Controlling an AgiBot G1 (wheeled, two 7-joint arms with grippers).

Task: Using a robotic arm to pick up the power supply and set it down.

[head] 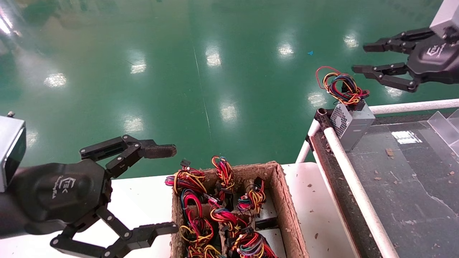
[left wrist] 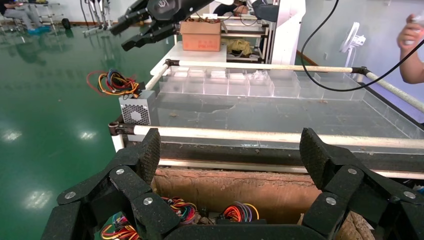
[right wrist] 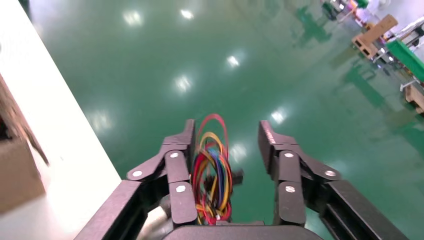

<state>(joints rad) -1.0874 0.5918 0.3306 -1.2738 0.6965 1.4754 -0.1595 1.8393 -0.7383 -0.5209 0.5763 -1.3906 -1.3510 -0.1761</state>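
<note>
The power supply (head: 353,123), a small grey box with a perforated face, stands on the far left corner of the dark belt (head: 412,179), beside the white rail. Its looped coloured wire bundle (head: 342,86) rises from the top. My right gripper (head: 360,58) hovers open just above and to the right of the wires, holding nothing. In the right wrist view the wire bundle (right wrist: 212,175) shows between the spread fingers of the right gripper (right wrist: 226,132). My left gripper (head: 174,189) hangs open and empty beside the cardboard box (head: 283,200). The left wrist view shows the power supply (left wrist: 136,109) on that corner.
The cardboard box on the white table (head: 143,200) holds several more wired units (head: 222,218). A white rail (head: 351,179) edges the belt. Clear dividers (left wrist: 225,82) line the belt's right side. Another carton (left wrist: 200,35) and a person's hand (left wrist: 410,35) lie beyond it.
</note>
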